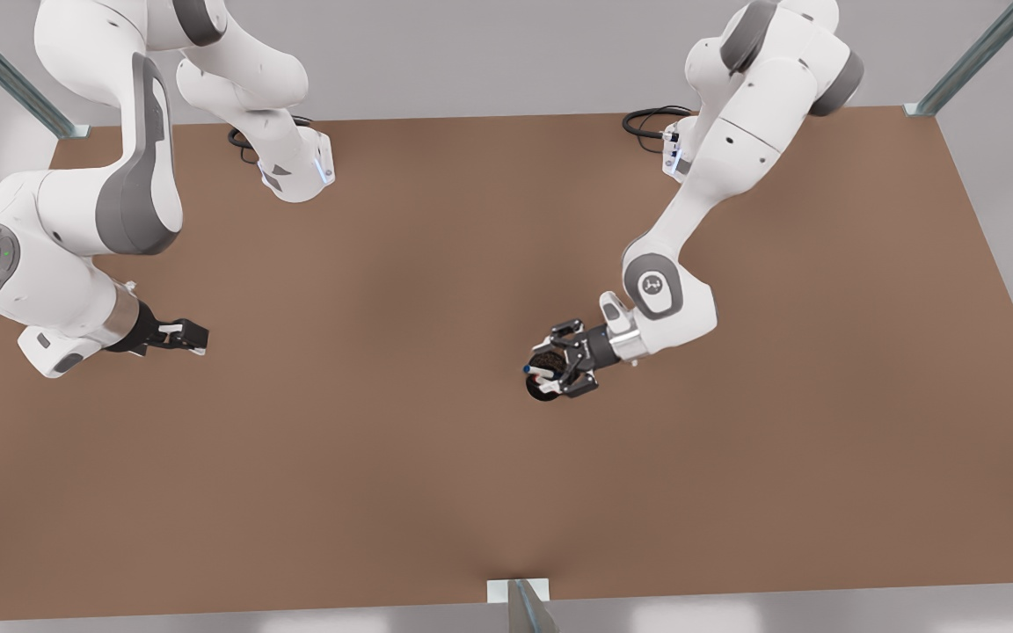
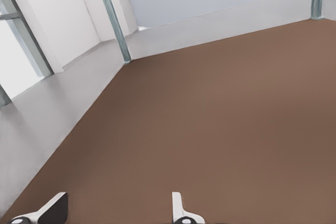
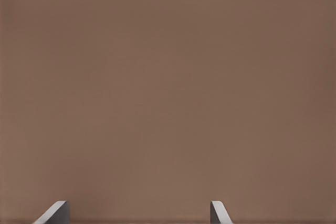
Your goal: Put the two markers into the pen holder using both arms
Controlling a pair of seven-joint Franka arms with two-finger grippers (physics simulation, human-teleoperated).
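The black pen holder [image 1: 542,390] stands near the table's middle in the front view. A white marker [image 1: 543,373] with a blue cap lies across its mouth, and I cannot tell how deep it sits. My right gripper [image 1: 564,360] hovers tilted just over the holder. Its fingers [image 3: 54,212] are spread open with only bare table between them in the right wrist view. The other marker is hidden. My left gripper [image 1: 194,337] waits at the front view's left, low over the table. It is open [image 2: 118,211] and empty.
The brown table [image 1: 401,492] spreads wide around the holder. Both arm bases and their black cables [image 1: 647,119] sit along the far edge. Metal posts [image 2: 113,19] stand at the table's corners, and a bracket [image 1: 520,598] sits at the near edge.
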